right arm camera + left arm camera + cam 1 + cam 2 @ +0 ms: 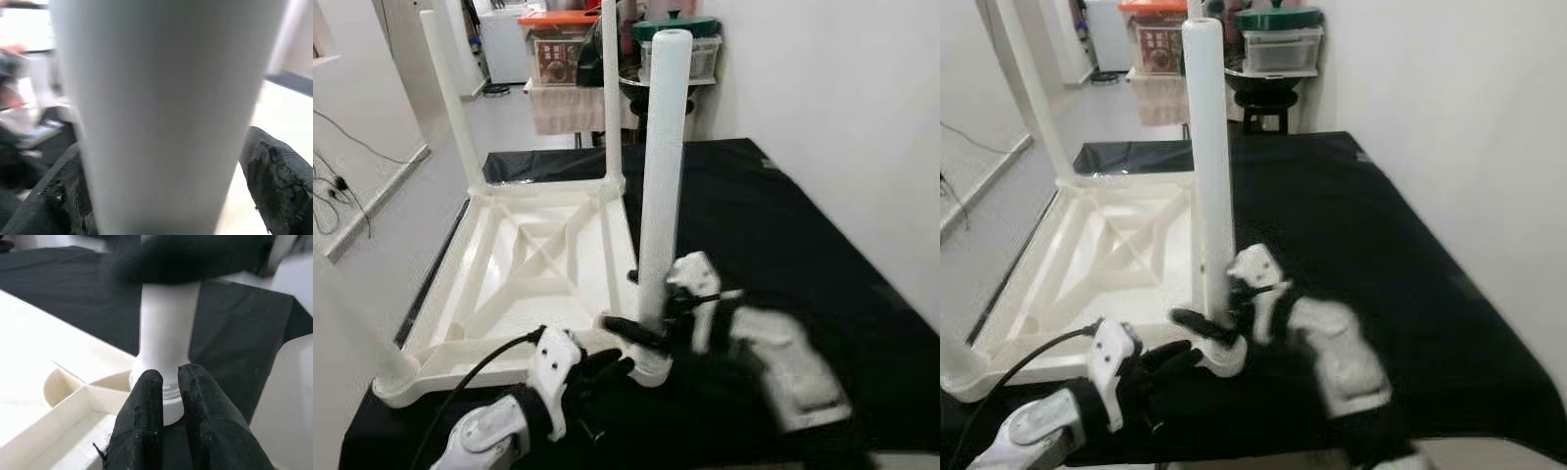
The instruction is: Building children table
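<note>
White plastic tabletop (524,259), inverted, lies on a black cloth (773,245) along the cloth's left edge, its ribbed underside facing up.

Progress: four legs stand upright, one at each corner. The far-left leg (450,98) and far-right leg (610,88) appear seated. The near-left leg (352,328) is blurred at its corner socket; its seating cannot be confirmed. The near-right leg (661,166) stands in its corner socket, with a ridged collar visible at its base in the left wrist view. Judged from this, assembly is in its last stage: the final leg is in place and probably being pressed or twisted home. Remaining: confirm seating of all legs, then turn the table upright.

Arm pose: the right gripper (656,328) reaches in from the near right, forearm low over the cloth and motion-blurred. Its fingers (274,176) bracket the near-right leg on both sides low on the shaft, grasping it. The left gripper (168,396) comes from the near edge, wrist bent toward the same corner. Its two fingers are drawn together, tips short of the leg's collar, holding nothing between them; it waits near the socket without touching it.
</note>
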Tool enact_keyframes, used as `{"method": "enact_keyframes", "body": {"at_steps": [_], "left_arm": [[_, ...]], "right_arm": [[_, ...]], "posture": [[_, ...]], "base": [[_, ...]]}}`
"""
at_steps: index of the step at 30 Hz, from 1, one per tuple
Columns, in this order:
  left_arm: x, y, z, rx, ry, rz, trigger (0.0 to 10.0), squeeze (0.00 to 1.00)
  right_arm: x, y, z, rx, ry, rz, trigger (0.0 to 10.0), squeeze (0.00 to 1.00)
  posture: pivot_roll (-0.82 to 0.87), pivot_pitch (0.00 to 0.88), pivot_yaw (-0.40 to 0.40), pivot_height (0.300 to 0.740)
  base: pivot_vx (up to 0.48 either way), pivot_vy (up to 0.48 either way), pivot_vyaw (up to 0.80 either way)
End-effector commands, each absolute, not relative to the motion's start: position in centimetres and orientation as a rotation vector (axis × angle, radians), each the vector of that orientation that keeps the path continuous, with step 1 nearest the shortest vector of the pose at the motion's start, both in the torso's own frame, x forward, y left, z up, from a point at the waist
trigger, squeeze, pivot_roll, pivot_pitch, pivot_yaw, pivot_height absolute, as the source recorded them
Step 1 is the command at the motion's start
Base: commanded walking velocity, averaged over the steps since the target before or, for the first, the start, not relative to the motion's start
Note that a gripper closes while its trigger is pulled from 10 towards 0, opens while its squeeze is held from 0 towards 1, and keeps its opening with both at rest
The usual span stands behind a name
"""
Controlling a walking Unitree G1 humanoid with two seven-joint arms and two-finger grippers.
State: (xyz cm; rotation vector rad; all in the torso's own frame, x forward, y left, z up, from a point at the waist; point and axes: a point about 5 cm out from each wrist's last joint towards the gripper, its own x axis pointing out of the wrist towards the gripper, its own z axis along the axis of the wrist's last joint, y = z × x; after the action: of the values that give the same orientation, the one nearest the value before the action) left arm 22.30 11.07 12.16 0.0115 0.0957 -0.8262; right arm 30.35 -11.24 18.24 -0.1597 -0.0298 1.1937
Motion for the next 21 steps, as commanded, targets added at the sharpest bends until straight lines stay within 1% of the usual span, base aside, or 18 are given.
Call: {"method": "enact_keyframes", "body": {"at_steps": [1,2,3,4,6,8,9,13,17,21], "left_arm": [[22.3,10.9,11.9,0.017,0.105,-0.826,10.0,0.00],[22.3,10.9,11.9,0.020,0.104,-0.824,10.0,0.00],[22.3,10.9,11.9,0.020,0.104,-0.824,10.0,0.00],[22.4,10.9,11.9,0.023,0.103,-0.822,10.0,0.00],[22.4,10.9,11.9,0.023,0.103,-0.822,10.0,0.00],[22.4,11.0,12.0,0.028,0.101,-0.818,10.0,0.00],[22.4,11.0,12.0,0.030,0.101,-0.816,10.0,0.00],[22.4,11.0,12.0,0.032,0.100,-0.815,10.0,0.00],[22.4,11.0,12.0,0.033,0.100,-0.815,10.0,0.00],[22.3,10.9,12.0,0.030,0.102,-0.817,10.0,0.00]], "right_arm": [[30.2,-10.8,17.4,-0.130,0.009,1.330,10.0,0.00],[30.7,-10.7,17.6,-0.130,0.019,1.384,10.0,0.00],[30.7,-10.7,17.6,-0.130,0.019,1.384,10.0,0.00],[31.4,-10.5,18.0,-0.109,0.026,1.418,10.0,0.00],[31.4,-10.5,18.0,-0.109,0.026,1.418,10.0,0.00],[32.5,-10.0,18.6,-0.053,0.029,1.489,10.0,0.00],[32.9,-9.9,18.7,-0.039,0.044,1.509,0.0,0.00],[33.3,-10.1,18.7,-0.029,0.060,1.545,0.0,0.00],[33.4,-10.6,18.5,-0.015,0.037,1.538,0.0,0.00],[32.6,-11.2,17.9,-0.015,0.006,1.517,0.0,0.00]], "posture": [[0.06,0.000,-0.026,0.740],[0.07,0.000,-0.030,0.740],[0.07,0.000,-0.030,0.740],[0.08,0.000,-0.031,0.740],[0.08,0.000,-0.031,0.740],[0.09,0.000,-0.033,0.740],[0.09,0.000,-0.035,0.740],[0.10,0.000,-0.037,0.740],[0.09,0.000,-0.033,0.740],[0.08,0.000,-0.029,0.740]], "base": [[0.000,0.000,0.00],[0.000,0.000,0.00],[0.000,0.000,0.00],[0.000,0.000,0.00],[0.000,0.000,0.00],[0.000,0.000,0.00],[0.000,0.000,0.00],[0.000,0.000,0.00],[0.000,0.000,0.00],[0.000,0.000,0.00]]}}
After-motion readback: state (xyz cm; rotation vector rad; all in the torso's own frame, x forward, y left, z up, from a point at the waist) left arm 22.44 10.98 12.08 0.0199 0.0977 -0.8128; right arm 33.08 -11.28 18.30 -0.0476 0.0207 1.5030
